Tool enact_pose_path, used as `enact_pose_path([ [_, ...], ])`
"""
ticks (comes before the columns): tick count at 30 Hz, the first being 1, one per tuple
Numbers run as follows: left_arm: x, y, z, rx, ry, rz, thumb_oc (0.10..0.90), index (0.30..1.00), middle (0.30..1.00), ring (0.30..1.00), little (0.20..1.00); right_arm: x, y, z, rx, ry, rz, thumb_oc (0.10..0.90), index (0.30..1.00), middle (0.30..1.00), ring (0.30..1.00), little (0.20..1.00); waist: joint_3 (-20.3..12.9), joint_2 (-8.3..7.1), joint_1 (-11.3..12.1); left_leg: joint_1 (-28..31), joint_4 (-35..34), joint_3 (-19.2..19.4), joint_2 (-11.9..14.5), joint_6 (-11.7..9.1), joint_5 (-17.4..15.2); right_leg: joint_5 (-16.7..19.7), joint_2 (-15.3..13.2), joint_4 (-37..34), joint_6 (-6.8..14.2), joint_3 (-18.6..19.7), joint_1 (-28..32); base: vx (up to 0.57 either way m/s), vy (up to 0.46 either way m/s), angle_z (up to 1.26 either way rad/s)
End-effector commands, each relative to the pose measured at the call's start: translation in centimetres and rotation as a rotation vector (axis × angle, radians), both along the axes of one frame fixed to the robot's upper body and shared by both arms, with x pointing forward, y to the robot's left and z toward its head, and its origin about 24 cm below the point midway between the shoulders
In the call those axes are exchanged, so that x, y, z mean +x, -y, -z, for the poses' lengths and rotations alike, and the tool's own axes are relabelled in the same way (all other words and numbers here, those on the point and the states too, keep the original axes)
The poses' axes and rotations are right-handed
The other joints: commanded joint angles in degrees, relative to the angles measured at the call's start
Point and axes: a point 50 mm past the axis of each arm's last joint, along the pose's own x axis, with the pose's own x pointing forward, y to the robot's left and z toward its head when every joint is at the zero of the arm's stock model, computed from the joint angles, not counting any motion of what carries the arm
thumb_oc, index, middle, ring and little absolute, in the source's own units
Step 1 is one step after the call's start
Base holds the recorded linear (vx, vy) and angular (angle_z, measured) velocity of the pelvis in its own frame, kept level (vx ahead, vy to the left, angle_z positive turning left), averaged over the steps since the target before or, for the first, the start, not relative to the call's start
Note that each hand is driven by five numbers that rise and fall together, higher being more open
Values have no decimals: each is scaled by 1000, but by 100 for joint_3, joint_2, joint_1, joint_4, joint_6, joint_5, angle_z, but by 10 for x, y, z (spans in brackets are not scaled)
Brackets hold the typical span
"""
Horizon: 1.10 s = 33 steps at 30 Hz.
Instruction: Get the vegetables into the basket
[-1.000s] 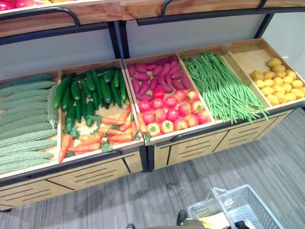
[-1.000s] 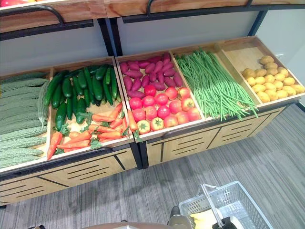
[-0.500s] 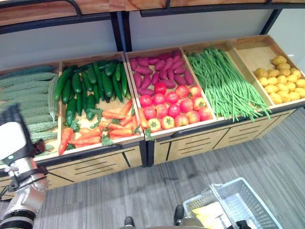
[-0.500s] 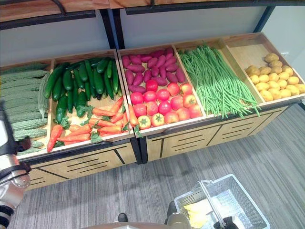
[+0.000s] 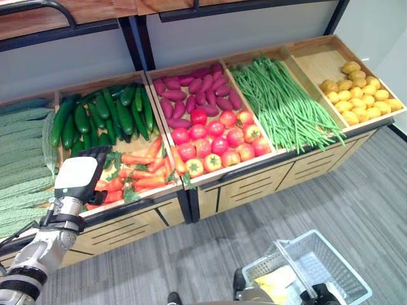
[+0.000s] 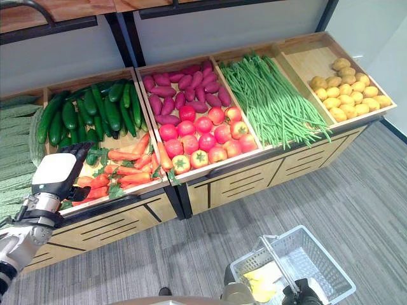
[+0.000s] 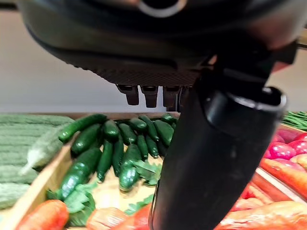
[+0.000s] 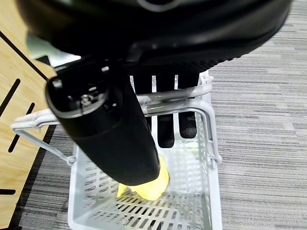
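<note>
Along the wooden display stand [image 5: 254,190], seen from the head views, sit bins of pale green ridged gourds [image 5: 22,165], dark glossy cucumbers [image 5: 102,117], orange carrots [image 5: 137,171] with leafy tops, purple sweet potatoes [image 5: 194,98], red tomatoes [image 5: 216,140], long green beans [image 5: 286,108] and yellow potatoes [image 5: 356,95]. Over the carrots' left edge hovers the left hand [image 5: 79,178], its white-covered back up. Near right, a light grey plastic basket [image 6: 299,267] stands on the grey floor [image 5: 356,190] with something yellow [image 6: 261,283] inside.

From the left wrist, the left hand's fingers point straight toward the cucumbers, holding nothing.

From the right wrist, the right hand [image 8: 158,115] curls round the basket handle [image 8: 163,98].
</note>
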Motion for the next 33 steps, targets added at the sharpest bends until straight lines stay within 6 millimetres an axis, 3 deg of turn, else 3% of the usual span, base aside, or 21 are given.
enact_pose_path([
  [1,21,-29,-63,-127,304,-153,900,1000,1000,1000,1000,17,0,-4,-22,36,-53,400,300,300,300,300,-114,-435,-28,-45,0,-120,150,-259,12,295,-568,-67,727,439,-2,6,25,-4],
  [6,21,-33,-55,-313,360,-242,900,1000,1000,1000,1000,20,1,-4,-26,29,-62,400,300,300,300,300,-65,-465,-40,-53,0,-87,144,-245,10,293,-566,-66,709,472,-30,2,5,-1],
  [16,31,-31,-69,-288,362,-210,900,1000,1000,1000,1000,32,0,-7,-26,56,-87,400,300,300,300,300,56,-514,-48,-140,0,-89,154,-241,23,313,-548,-53,716,510,-132,0,0,0],
  [23,39,-33,-60,-246,197,-180,900,1000,1000,1000,1000,39,2,-10,-28,61,-107,400,300,300,300,300,109,-522,-79,-187,0,-85,127,-222,15,316,-537,-26,721,591,-229,28,37,-3],
  [24,42,-33,-55,-249,103,-163,900,1000,1000,1000,1000,42,6,-13,-35,66,-107,400,300,300,300,300,140,-509,-95,-201,0,-72,122,-220,18,329,-538,-26,727,607,-251,15,49,-5],
  [25,43,-33,-54,-249,46,-136,771,819,819,819,819,44,8,-14,-38,71,-108,400,300,300,300,300,163,-489,-116,-180,0,-77,122,-218,-1,320,-538,-25,734,616,-235,2,33,-7],
  [26,43,-33,-54,-249,46,-135,569,536,536,536,536,44,8,-14,-37,72,-107,400,300,300,300,300,149,-497,-108,-206,0,-71,119,-217,17,333,-540,-23,727,624,-265,4,27,-10],
  [27,41,-37,-53,-232,-42,-111,431,344,344,344,344,46,10,-16,-40,75,-106,400,300,300,300,300,166,-482,-122,-203,0,-66,116,-219,15,342,-540,-27,731,641,-268,5,36,-9],
  [28,38,-38,-61,-205,-95,-52,400,300,300,300,300,48,11,-17,-31,82,-116,400,300,300,300,300,197,-462,-119,-171,0,-56,110,-216,-15,344,-545,-31,745,653,-251,16,48,-11],
  [33,30,-43,-43,-255,-105,-102,400,300,300,300,300,49,4,-15,4,82,-136,400,300,300,300,300,185,-497,-121,-145,0,-32,93,-209,-28,345,-551,-10,738,715,-284,5,9,-3],
])
